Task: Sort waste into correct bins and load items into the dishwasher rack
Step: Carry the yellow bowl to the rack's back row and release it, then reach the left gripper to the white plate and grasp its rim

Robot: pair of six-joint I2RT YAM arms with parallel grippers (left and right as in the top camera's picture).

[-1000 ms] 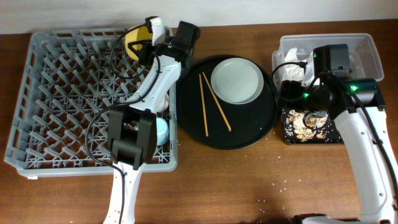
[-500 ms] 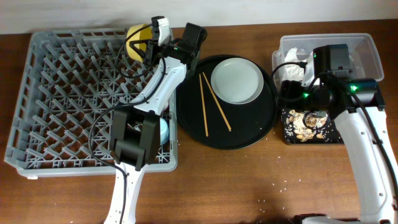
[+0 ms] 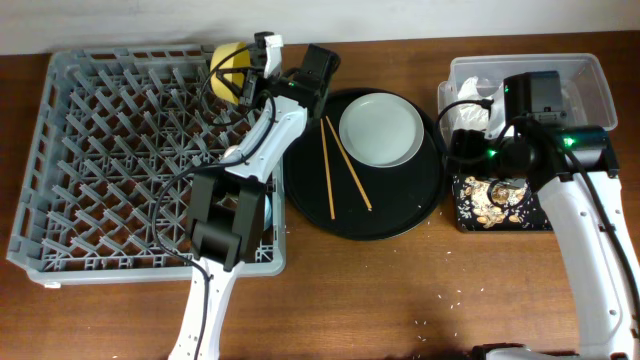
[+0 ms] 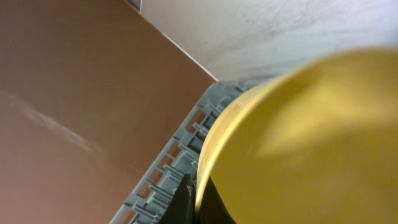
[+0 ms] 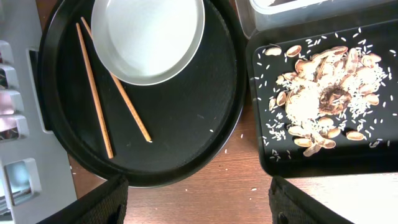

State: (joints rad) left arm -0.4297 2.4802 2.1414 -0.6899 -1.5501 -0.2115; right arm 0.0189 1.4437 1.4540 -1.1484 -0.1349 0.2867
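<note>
My left gripper (image 3: 252,68) is shut on the rim of the yellow bowl (image 3: 229,64) and holds it on edge over the far right corner of the grey dishwasher rack (image 3: 120,160). In the left wrist view the gripper (image 4: 196,200) pinches the bowl (image 4: 298,137) above the rack's edge (image 4: 163,171). My right gripper (image 3: 462,140) is open and empty, hovering between the round tray and the black bin; it also shows in the right wrist view (image 5: 196,205). The plate (image 3: 381,130) and two chopsticks (image 3: 329,170) lie on the round tray. The snack wrapper is out of view.
The large round black tray (image 3: 400,215) sits mid-table. The clear tub (image 3: 590,80) at the back right holds a white napkin (image 3: 480,92). The shallow black tray (image 5: 323,158) holds food scraps (image 5: 317,102). A light blue cup (image 3: 266,208) stands in the rack, mostly behind the left arm.
My left gripper has carried the yellow bowl a little to the right along the rack's far edge. The right arm has not moved.
</note>
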